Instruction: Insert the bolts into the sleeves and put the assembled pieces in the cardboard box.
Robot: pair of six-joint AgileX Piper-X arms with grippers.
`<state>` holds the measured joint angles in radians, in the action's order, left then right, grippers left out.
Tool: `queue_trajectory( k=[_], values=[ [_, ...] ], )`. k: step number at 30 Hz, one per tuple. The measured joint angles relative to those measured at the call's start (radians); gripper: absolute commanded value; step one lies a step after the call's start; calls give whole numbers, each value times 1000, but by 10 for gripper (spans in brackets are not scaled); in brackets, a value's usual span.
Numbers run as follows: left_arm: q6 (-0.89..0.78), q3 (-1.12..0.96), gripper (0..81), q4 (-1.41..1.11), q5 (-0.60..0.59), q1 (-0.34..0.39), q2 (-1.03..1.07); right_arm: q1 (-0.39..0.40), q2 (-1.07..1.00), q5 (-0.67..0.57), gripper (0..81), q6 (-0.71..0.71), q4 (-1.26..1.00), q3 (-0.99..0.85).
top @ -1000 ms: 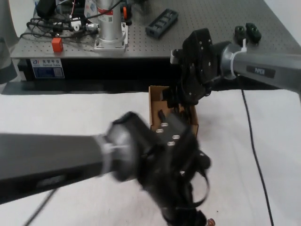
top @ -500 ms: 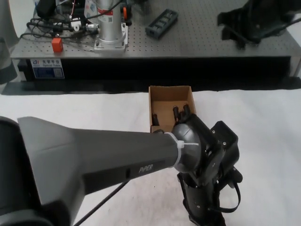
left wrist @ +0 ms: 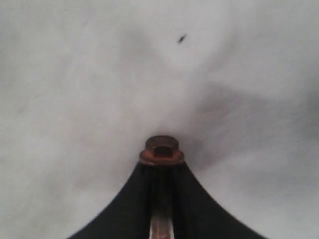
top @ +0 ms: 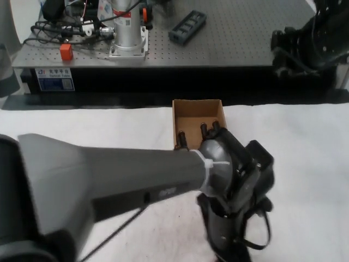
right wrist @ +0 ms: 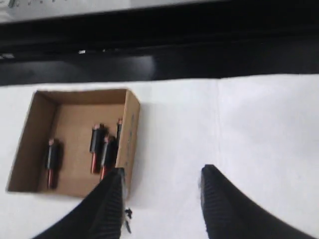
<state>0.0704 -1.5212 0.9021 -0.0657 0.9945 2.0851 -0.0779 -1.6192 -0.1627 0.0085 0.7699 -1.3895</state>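
Note:
In the left wrist view my left gripper [left wrist: 162,163] is shut on a copper bolt [left wrist: 162,150], its flanged head poking out past the fingertips just above the white cloth. The left arm [top: 234,174] crosses the front of the high view, and its wrist points down in front of the cardboard box [top: 192,115]. Several black sleeves with copper bolts [right wrist: 95,142] lie inside the box [right wrist: 70,122]; some of these pieces [top: 207,130] stand out behind the arm. My right gripper [right wrist: 162,199] is open and empty, high above the cloth beside the box. The right arm [top: 322,33] sits at the back right.
A white cloth [top: 305,164] covers the front bench. Behind it is a perforated metal table with an orange block [top: 66,51], a metal post [top: 128,27], a black tray [top: 187,26] and cables [top: 60,27]. A black cable loops under the left wrist.
The right arm has left the box and withdrawn up to the back right. The left arm has swung across the front and settled with its wrist in front of the box.

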Motion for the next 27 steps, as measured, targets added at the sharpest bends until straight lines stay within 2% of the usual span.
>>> queue_trajectory(
  k=[4,5,7,8,11,14,18,27],
  values=[
    [-47,97,6,47,77,-57,-115,70,0,-1,344,-61,96,36],
    [-70,133,6,42,84,-102,-216,117,-3,-3,344,-70,119,51],
    [-103,246,6,4,95,-129,-281,200,-25,12,344,-76,143,57],
    [-123,343,6,-42,97,-177,-416,254,-62,41,344,-76,152,57],
    [-161,495,6,-96,106,-261,-625,313,-139,66,344,-17,163,60],
    [-172,554,6,-105,106,-300,-735,348,-223,72,351,68,164,62],
    [-172,572,6,-92,106,-332,-845,357,-314,78,425,191,163,64],
    [-172,575,6,-39,106,-332,-859,357,-336,74,413,314,150,65]
  ],
)
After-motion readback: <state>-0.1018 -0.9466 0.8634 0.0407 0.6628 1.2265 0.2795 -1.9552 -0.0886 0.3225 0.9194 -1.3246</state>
